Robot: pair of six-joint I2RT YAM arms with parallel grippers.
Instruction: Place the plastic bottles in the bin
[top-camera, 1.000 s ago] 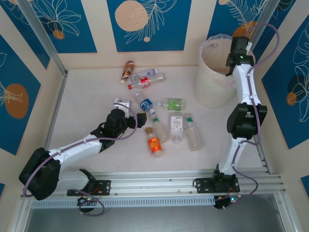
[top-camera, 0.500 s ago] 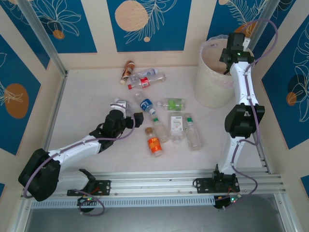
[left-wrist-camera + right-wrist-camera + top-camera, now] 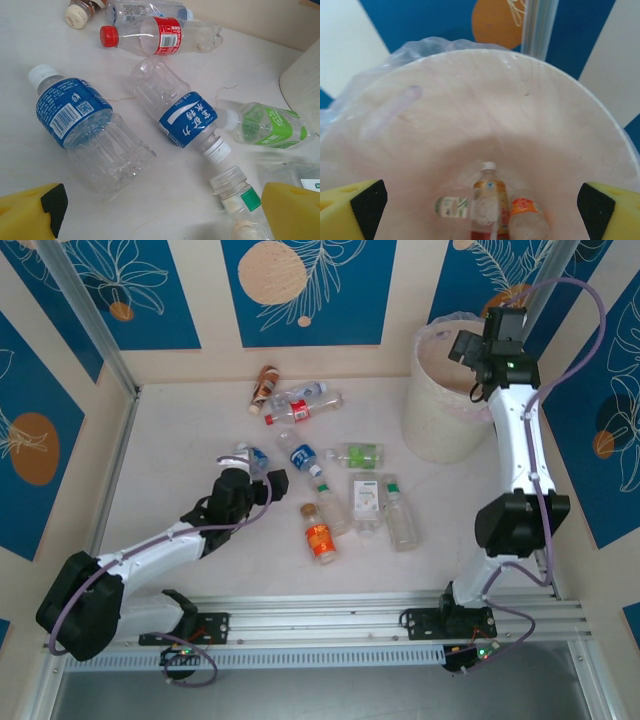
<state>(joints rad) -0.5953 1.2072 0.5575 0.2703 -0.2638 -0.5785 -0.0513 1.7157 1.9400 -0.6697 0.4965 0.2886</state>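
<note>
On the right wrist camera I'm getting only the tips of the right gripper (image 3: pixel 480 212), with one yellow finger cut off at each lower corner. The bottles lying inside the bin (image 3: pixel 470 115) are coming through blurred. I'm making out a white-capped orange bottle (image 3: pixel 488 200), an orange-labelled bottle (image 3: pixel 525 209) touching it, and a pale green-labelled bottle (image 3: pixel 451 206) on its other side. Those jaws are standing wide apart above the bin's mouth, gripping nothing. The cream bin, with its bag crinkling over the rim, is sitting at the far right of the table (image 3: pixel 180 440).

The left gripper (image 3: pixel 160 220) is also gaping wide and empty, hovering low over a blue-labelled bottle (image 3: pixel 75 110) that is lying on its side. A second blue bottle (image 3: pixel 187 120) is lying just beside it. A red-capped bottle (image 3: pixel 160 37) is lying farther off, and a green-capped bottle (image 3: pixel 240 195) is partly hiding behind one finger. A cream-capped brown bottle (image 3: pixel 77 11) is getting cropped by the top edge.
</note>
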